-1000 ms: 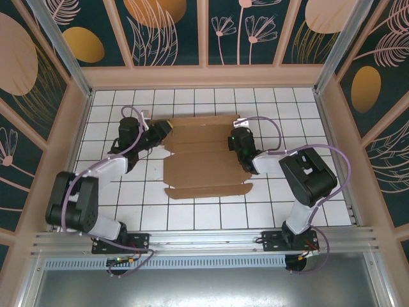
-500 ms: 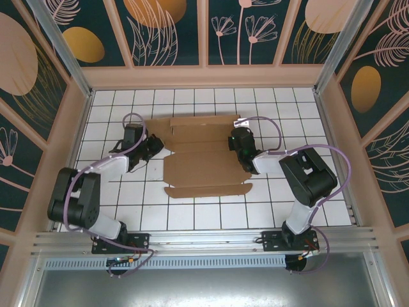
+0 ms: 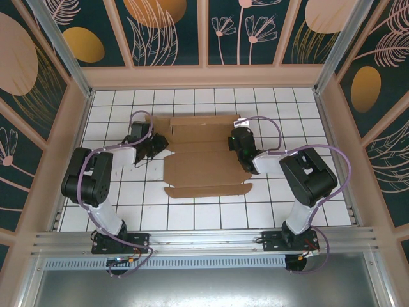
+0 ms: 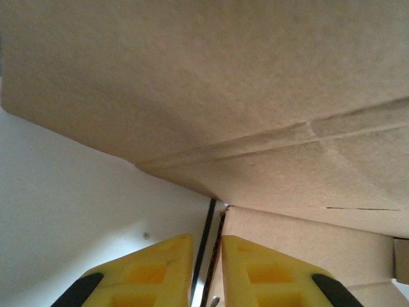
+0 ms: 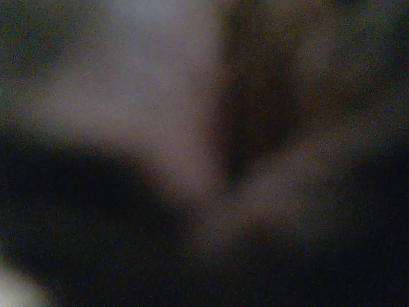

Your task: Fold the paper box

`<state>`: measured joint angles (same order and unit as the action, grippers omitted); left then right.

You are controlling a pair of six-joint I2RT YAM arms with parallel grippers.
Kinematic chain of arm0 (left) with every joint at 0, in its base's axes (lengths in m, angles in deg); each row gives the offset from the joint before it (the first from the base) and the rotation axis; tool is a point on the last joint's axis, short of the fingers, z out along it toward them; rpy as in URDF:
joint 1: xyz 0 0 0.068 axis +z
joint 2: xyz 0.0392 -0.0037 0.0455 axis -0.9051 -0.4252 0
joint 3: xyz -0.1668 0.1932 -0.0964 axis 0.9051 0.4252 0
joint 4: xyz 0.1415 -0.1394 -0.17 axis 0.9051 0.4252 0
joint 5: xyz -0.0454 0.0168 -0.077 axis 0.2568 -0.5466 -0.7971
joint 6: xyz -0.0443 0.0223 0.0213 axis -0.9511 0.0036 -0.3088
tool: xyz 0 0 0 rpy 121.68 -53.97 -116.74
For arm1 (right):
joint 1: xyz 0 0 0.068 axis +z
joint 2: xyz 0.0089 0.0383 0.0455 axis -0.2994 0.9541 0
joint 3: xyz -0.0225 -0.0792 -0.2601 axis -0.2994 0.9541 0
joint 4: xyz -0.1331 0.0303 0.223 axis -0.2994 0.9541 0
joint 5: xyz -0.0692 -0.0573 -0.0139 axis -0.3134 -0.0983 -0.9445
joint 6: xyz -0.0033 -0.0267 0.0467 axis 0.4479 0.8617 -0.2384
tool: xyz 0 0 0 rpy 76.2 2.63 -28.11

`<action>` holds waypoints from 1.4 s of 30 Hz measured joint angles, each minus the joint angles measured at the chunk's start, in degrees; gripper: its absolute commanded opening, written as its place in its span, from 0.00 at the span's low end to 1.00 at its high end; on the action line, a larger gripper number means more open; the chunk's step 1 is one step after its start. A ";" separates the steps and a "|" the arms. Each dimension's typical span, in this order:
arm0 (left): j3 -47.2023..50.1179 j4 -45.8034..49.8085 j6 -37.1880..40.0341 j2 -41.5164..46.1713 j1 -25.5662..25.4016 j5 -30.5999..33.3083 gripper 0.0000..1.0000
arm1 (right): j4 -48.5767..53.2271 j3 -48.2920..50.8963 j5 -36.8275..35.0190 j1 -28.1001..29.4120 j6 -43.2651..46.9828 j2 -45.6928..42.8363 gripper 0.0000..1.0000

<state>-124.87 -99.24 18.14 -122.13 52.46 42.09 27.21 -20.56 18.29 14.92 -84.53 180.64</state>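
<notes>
Partly folded paper box (image 3: 204,167) between the left gripper (image 3: 158,146) and right gripper (image 3: 236,142)
The box lies as a partly folded brown die-cut sheet, back wall raised, mid-way across the white gridded table (image 3: 192,214); the left gripper sits low at the sheet's left edge, its yellow fingers (image 4: 160,272) drawn to a narrow slit under overhanging cardboard; whether they pinch the edge cannot be told; the right gripper rests on the sheet's right edge, jaws closed; its wrist view is a dark blur.
</notes>
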 measured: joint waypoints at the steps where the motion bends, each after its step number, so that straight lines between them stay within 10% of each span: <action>1: 0.26 -1.09 -0.33 -0.20 0.00 -0.70 0.20 | 0.00 0.00 0.02 0.00 0.00 0.00 0.00; 27: -0.52 -12.48 -4.20 -8.07 -4.68 -8.52 0.19 | 1.95 -1.14 1.27 0.00 0.09 0.00 0.00; 37: 2.71 3.21 2.62 20.02 -4.59 5.33 0.19 | 1.99 -1.20 2.14 -0.33 1.51 -0.07 0.00; 42: 2.60 8.70 9.60 30.93 -4.04 16.63 0.52 | 2.14 -1.20 3.80 -0.48 2.97 -0.37 0.00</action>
<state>-122.27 -90.54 27.74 -91.20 48.41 58.73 29.36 -21.76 22.10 14.44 -81.56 180.27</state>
